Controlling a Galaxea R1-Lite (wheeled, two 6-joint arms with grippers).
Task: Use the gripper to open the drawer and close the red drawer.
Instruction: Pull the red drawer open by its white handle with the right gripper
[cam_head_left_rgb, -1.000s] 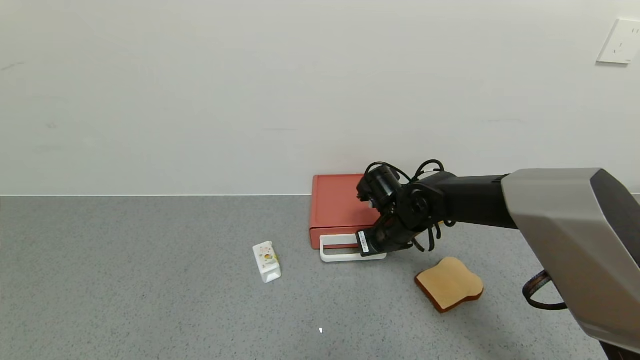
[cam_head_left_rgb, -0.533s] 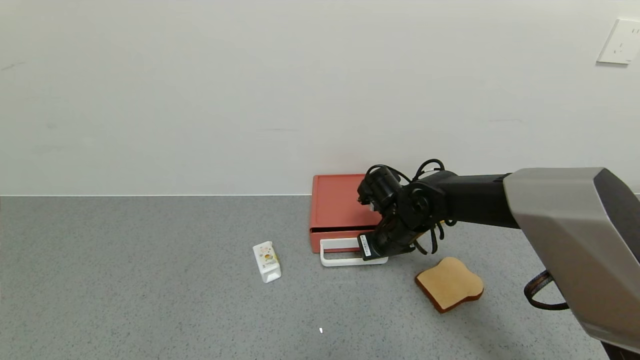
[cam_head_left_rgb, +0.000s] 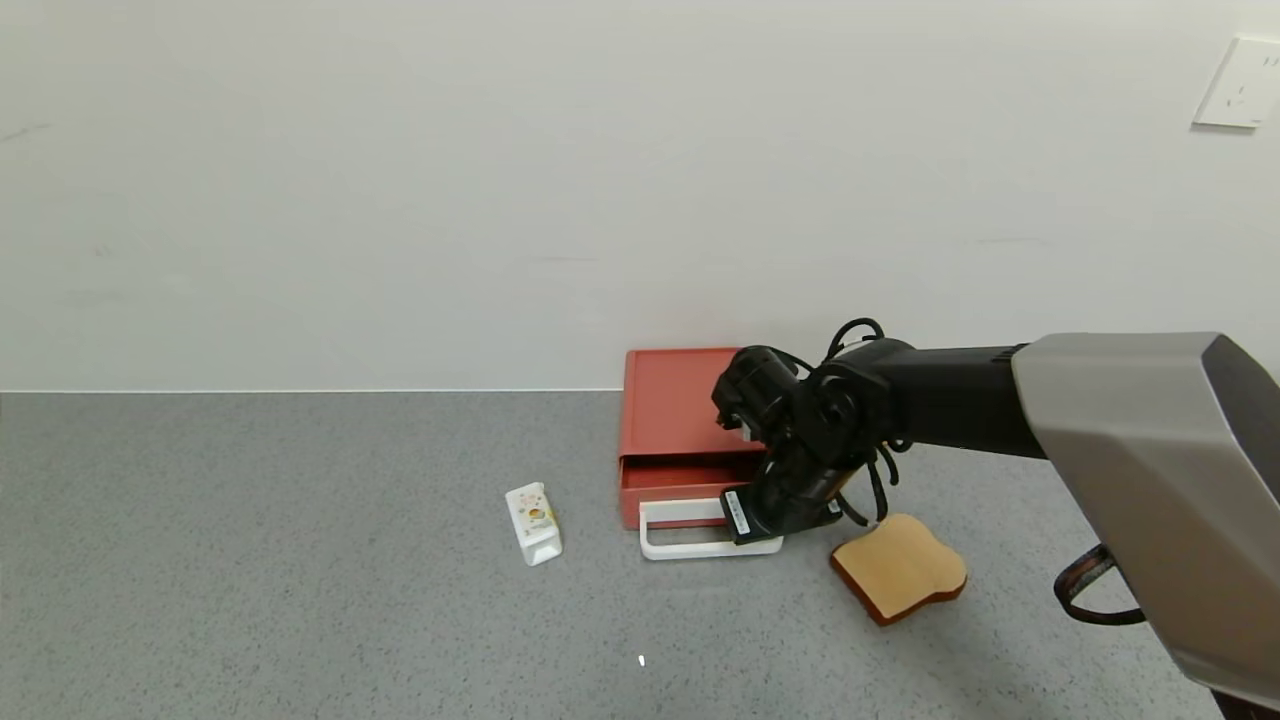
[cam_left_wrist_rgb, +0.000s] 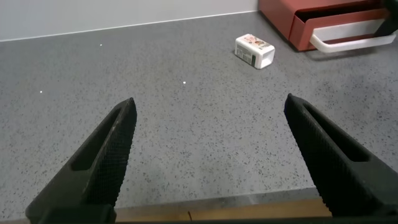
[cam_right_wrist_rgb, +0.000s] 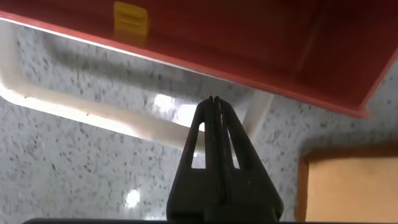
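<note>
The brick-red drawer (cam_head_left_rgb: 672, 400) stands against the back wall, its tray (cam_head_left_rgb: 668, 478) slid a little way out. A white loop handle (cam_head_left_rgb: 690, 548) lies flat in front of it. My right gripper (cam_head_left_rgb: 765, 518) is at the handle's right end, pointing down. In the right wrist view the right gripper (cam_right_wrist_rgb: 213, 102) is shut with nothing between its fingers, its tip poking inside the loop of the handle (cam_right_wrist_rgb: 93, 109), just before the red tray front (cam_right_wrist_rgb: 249, 37). My left gripper (cam_left_wrist_rgb: 208, 102) hangs open over bare table at the near edge, far from the drawer (cam_left_wrist_rgb: 298, 15).
A small white carton (cam_head_left_rgb: 533, 522) lies left of the handle. A toast slice (cam_head_left_rgb: 900, 578) lies right of the gripper, close to it. The grey speckled table (cam_head_left_rgb: 250, 560) ends at the white wall behind the drawer.
My right gripper has moved toward me with the white handle, and the red tray has slid out of its box by a small amount. Carton and toast have not moved.
</note>
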